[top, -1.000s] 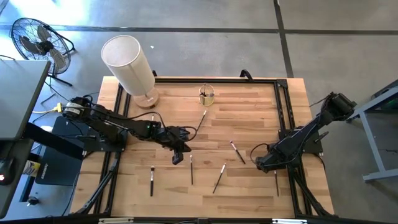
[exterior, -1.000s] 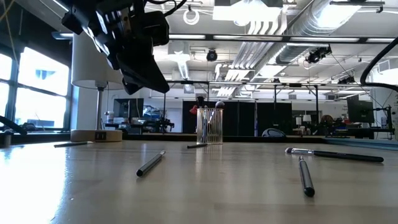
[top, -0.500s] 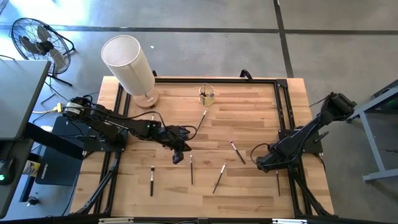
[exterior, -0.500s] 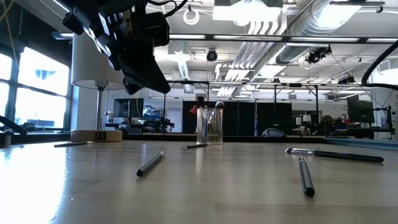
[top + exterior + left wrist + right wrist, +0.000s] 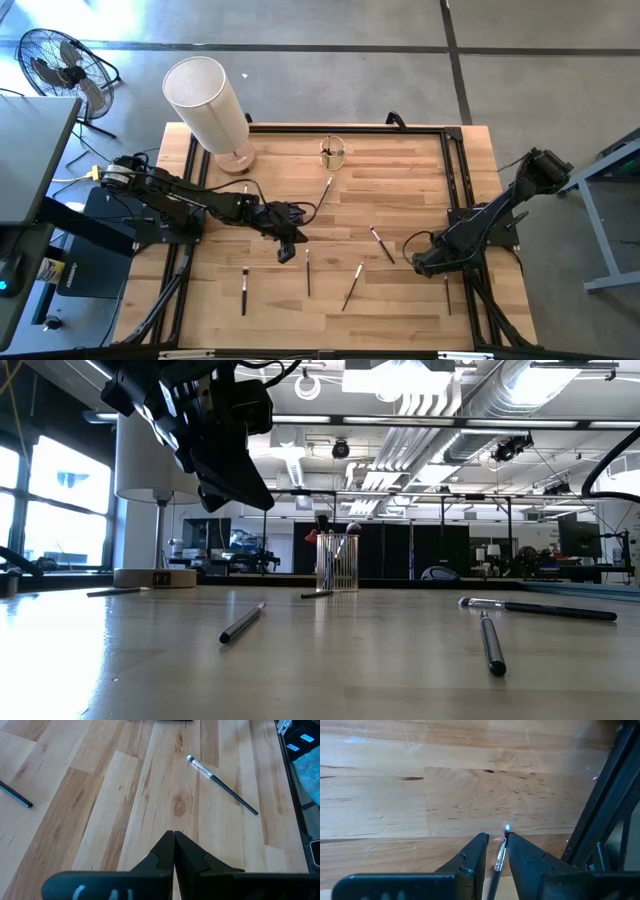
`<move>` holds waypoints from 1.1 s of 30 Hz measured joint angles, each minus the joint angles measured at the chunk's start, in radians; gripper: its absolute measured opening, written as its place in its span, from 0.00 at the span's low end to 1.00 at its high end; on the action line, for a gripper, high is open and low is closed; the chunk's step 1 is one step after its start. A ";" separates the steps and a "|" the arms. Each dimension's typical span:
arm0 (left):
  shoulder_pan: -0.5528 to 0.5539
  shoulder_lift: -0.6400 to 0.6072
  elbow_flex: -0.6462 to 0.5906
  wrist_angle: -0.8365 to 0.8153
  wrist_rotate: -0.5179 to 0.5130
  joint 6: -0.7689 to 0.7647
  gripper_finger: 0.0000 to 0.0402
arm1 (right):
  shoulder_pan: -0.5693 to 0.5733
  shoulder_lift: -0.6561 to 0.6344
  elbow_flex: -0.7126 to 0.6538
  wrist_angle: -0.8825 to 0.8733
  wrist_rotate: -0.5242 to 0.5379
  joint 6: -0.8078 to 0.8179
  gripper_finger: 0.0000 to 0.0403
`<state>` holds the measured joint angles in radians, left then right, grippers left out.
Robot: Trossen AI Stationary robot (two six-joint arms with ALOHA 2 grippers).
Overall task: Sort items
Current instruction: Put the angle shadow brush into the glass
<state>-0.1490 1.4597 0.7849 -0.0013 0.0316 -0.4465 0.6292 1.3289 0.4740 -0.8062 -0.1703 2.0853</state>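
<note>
Left gripper [image 5: 174, 836] fingers pressed together, empty, above mid-table [image 5: 400, 170]. Right gripper [image 5: 497, 840] fingers narrowly parted around a brush [image 5: 499, 856] near the table's right edge.

Industrial lab: exposed ceiling ducts [image 5: 450, 405], concrete floor [image 5: 540, 90], floor fan [image 5: 60, 62], framed wooden bench [image 5: 400, 180].

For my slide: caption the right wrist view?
Right pincer parted around a slim makeup brush above the wooden table.
</note>
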 joint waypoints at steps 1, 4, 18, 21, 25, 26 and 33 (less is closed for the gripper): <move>0.000 0.000 0.000 0.000 -0.001 0.000 0.00 | 0.000 0.000 0.000 0.000 0.001 -0.004 0.19; 0.000 0.000 0.000 0.000 -0.014 0.000 0.00 | 0.001 0.000 0.000 0.001 0.011 -0.035 0.19; 0.000 0.000 0.000 0.003 -0.023 -0.003 0.00 | -0.001 0.000 0.003 -0.041 0.026 -0.010 0.19; 0.000 0.000 0.000 0.006 -0.024 -0.003 0.00 | -0.001 0.000 0.003 -0.043 0.031 -0.010 0.19; 0.007 0.000 0.000 0.009 -0.023 -0.007 0.00 | -0.001 0.000 0.003 -0.037 0.025 -0.010 0.19; 0.007 0.000 0.000 0.008 -0.023 -0.010 0.00 | -0.001 0.000 0.003 -0.034 0.021 -0.010 0.18; 0.007 0.000 0.000 0.008 -0.024 -0.013 0.00 | -0.002 0.000 0.003 -0.005 0.019 -0.030 0.02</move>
<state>-0.1421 1.4597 0.7849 0.0071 0.0078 -0.4591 0.6275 1.3289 0.4770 -0.8116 -0.1516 2.0549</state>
